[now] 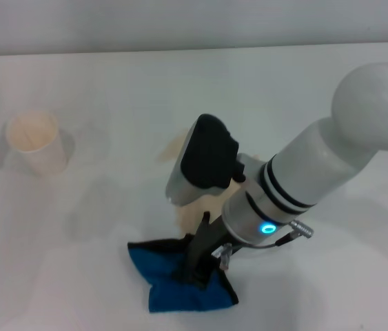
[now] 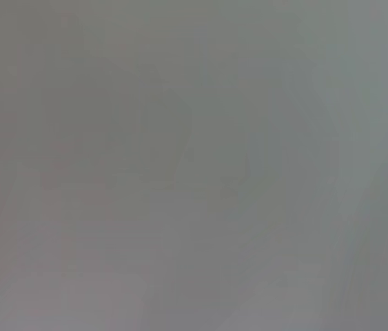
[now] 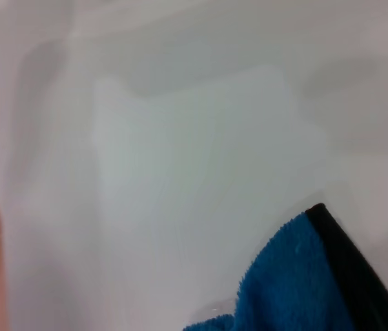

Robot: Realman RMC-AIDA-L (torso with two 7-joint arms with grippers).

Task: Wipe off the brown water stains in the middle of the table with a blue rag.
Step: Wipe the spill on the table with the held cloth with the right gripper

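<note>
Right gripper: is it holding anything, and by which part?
The right gripper is down on the blue rag, gripping it near its middle, where the cloth bunches, on the table.

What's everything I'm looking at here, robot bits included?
table: one, white, fills the head view.
paper cup: one, cream, upright, on the robot's left side of the table.
brown water stains: light tan puddle mid-table, mostly hidden behind the arm.
blue rag: one, bright blue with black edging, on the table just nearer the robot than the stain.
right arm: one, white and black, reaching in from the right.
right claw: dark, pressed down on the rag.
left arm: not in view.
</note>
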